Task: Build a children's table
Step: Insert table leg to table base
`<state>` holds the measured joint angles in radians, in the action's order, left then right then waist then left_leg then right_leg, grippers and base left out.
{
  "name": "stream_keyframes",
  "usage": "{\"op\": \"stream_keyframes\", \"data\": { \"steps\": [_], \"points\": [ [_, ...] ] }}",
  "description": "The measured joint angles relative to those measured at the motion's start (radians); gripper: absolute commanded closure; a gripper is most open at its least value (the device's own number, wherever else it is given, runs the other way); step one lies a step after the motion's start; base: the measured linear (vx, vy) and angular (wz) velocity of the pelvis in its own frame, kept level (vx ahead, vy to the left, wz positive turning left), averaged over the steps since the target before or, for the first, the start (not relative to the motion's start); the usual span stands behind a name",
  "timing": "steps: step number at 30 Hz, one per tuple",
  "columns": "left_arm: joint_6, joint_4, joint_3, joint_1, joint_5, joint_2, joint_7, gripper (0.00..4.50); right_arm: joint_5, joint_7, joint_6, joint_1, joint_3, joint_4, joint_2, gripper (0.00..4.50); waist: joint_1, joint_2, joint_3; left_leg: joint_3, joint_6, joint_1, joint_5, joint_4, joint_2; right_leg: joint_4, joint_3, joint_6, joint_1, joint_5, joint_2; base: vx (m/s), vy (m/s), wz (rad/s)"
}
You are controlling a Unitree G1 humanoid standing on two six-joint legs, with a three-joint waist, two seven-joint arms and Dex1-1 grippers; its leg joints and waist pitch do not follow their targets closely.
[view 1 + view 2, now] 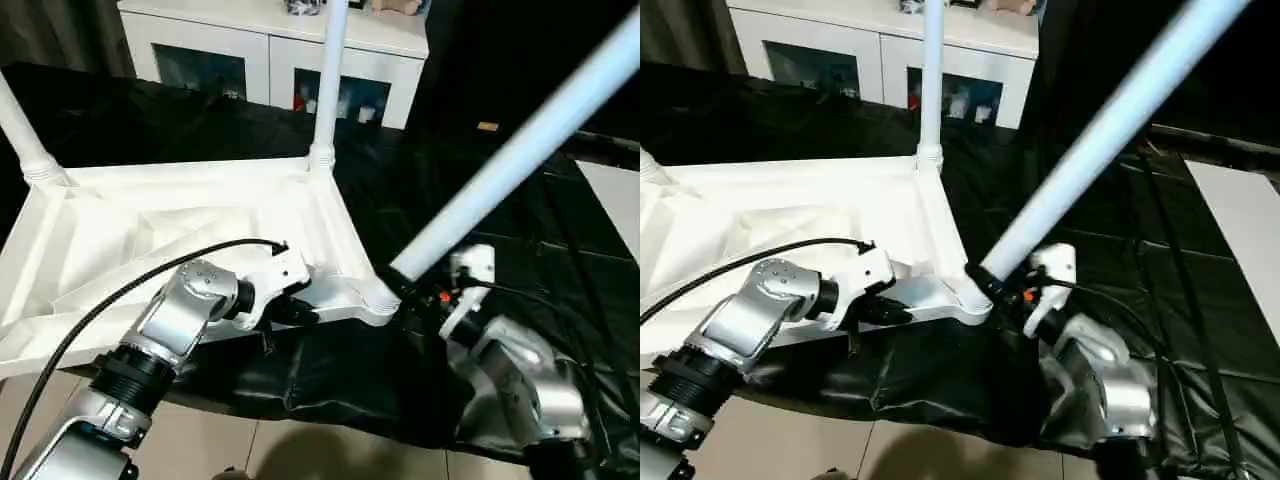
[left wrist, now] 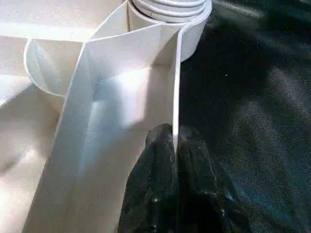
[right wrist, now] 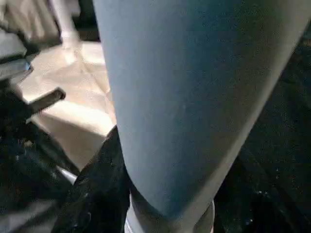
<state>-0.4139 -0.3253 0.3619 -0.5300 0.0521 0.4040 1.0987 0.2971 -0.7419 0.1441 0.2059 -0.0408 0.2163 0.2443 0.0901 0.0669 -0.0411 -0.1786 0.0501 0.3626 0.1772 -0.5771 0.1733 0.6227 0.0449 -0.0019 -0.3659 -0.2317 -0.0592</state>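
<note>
**Leg Meets Corner Socket on Upturned Table**

At centre frame in the head views, the white tabletop (image 1: pixel 150 235) lies underside up on a black sheet (image 1: pixel 420 200), its ribbed panels facing the camera and its long side running from the left edge toward the middle. Two legs already stand upright in its far corners, one at the upper left (image 1: pixel 20 130) and one at top centre (image 1: pixel 328 80). A third leg (image 1: pixel 520 150) slants from the upper right corner down to the near right corner socket (image 1: pixel 378 298), its long axis tilted well off vertical, its lower end at the socket.

The left gripper (image 1: pixel 290 305) is clamped on the tabletop's near rim just left of that socket; the left wrist view alone makes the grip plain, with black fingers (image 2: pixel 160 160) pinching the thin white wall either side. The right gripper (image 1: pixel 425 290) sits at the base of the slanted leg, closed around it; the right wrist view shows the leg's broad shaft running up past a dark finger (image 3: pixel 104 179).

A white cabinet (image 1: pixel 270 50) with dark glass doors stands at the top of the frame, seen in the head views.
</note>
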Motion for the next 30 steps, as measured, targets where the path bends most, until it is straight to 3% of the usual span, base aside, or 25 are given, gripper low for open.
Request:
{"op": "stream_keyframes", "data": {
  "steps": [6, 16, 30],
  "points": [
    [0.000, -0.006, 0.000, 0.000, 0.003, 0.008, -0.001, 4.50, -0.036, -0.022, 0.058, 0.056, -0.047, 0.004, 0.041, 2.63, -0.003, 0.004, 0.003, 0.000, 0.000, -0.003, 0.000, 0.002, 0.000, -0.002, 0.000, 0.001, 0.001, -0.001, 0.000, 0.000, 0.000, 0.00],
    [0.003, -0.021, 0.010, 0.000, 0.006, 0.011, 0.001, 4.50, -0.055, -0.046, 0.175, 0.139, -0.078, 0.054, 0.055, 2.63, -0.003, 0.010, 0.009, 0.000, 0.000, -0.013, 0.000, 0.008, 0.000, -0.009, 0.000, 0.001, 0.003, 0.000, 0.000, 0.000, 0.000, 0.00],
    [0.006, -0.027, 0.009, 0.000, 0.013, 0.015, -0.003, 4.50, -0.057, -0.045, 0.181, 0.161, -0.079, 0.089, 0.041, 2.64, -0.004, 0.014, 0.012, 0.000, 0.000, -0.015, 0.000, 0.011, 0.000, -0.012, 0.000, 0.001, 0.001, -0.001, 0.000, 0.000, 0.000, 0.00]
  ]
}}
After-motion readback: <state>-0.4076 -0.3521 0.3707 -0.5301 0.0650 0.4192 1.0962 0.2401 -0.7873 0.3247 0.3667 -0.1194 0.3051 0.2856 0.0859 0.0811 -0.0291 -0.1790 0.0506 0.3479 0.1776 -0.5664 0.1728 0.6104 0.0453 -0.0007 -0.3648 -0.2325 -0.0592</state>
